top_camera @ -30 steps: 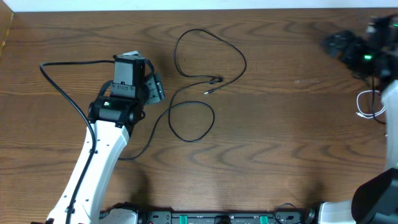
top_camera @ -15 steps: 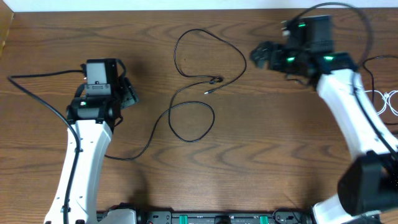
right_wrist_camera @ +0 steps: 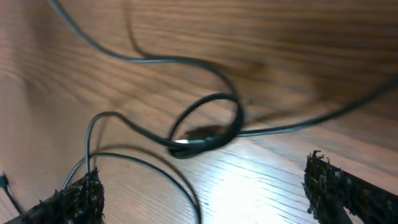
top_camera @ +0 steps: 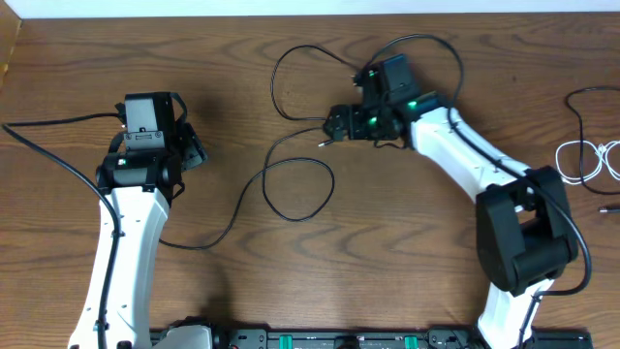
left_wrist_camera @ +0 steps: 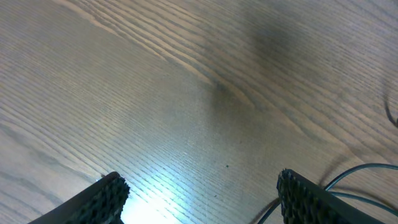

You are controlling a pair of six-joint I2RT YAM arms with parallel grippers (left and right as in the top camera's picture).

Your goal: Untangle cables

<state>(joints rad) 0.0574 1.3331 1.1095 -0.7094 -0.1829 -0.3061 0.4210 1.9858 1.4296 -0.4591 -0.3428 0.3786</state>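
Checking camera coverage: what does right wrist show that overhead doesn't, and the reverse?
Only right wrist: close up, the black cable makes a small tight loop with a shiny plug tip at the crossing, ahead of the open right gripper.
Only overhead: the cable's two big loops, the left gripper off to the side, and a white cable at the right edge.
Both: the same black cable on the wooden table.

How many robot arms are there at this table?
2. The left arm stands at the table's left side, over bare wood; the right arm reaches from the right to the black cable tangle in the middle.
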